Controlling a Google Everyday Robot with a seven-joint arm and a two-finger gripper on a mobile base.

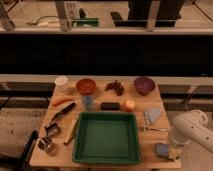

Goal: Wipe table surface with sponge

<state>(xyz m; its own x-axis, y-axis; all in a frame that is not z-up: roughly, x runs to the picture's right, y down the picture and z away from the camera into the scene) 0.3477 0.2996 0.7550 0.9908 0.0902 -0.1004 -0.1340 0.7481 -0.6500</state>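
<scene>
The sponge [162,150] is pinned flat on the bench [150,135] near its front right corner, just right of the green tray [106,137]. The tool [173,151] is clenched on the sponge from above, pressed low, presumably so that wiping contact with the wood is kept.

Dim, soft, blurry; dark band behind.

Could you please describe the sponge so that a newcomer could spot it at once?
Start at the green tray and look right, to the table's near right corner. The sponge lies flat under the robot's shut gripper, smaller and nearer than the folded cloth.
</scene>
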